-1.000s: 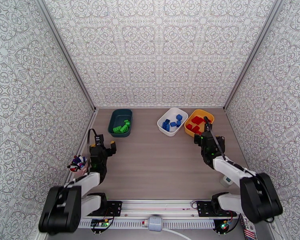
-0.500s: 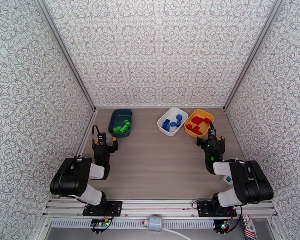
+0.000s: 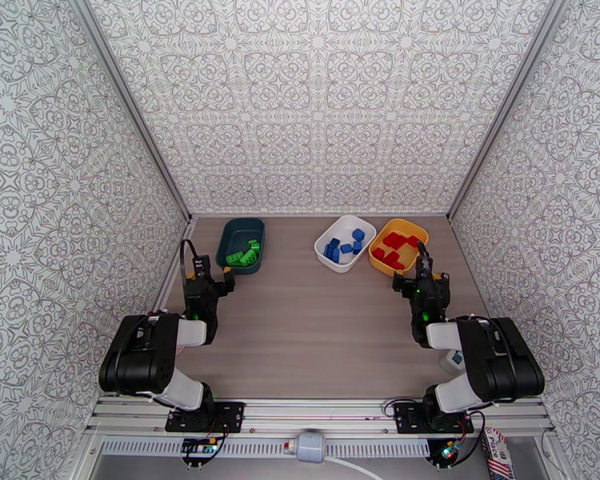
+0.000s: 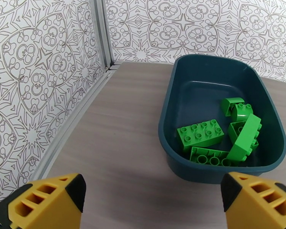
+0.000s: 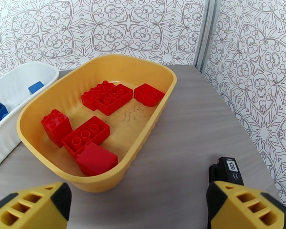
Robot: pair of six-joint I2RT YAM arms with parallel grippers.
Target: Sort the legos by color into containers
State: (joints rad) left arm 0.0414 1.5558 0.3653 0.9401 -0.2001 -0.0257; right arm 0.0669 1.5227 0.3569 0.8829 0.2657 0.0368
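Holding the left end effector [image 4: 152, 195] and right end effector [image 5: 139, 205] apart and empty, we risk a forward lurch tipping the teal tub [image 4: 204, 170] of green legos [image 4: 201, 133] or yellow tub [image 5: 158, 73] of red legos [image 5: 105, 97] just ahead.

Green plastic studded bricks [image 4: 200, 134] are lying in a dark teal plastic tub [image 4: 196, 92], blue bricks [image 3: 346, 248] in a white tub [image 5: 13, 88], red bricks [image 5: 106, 97] in a yellow tub [image 5: 116, 69].
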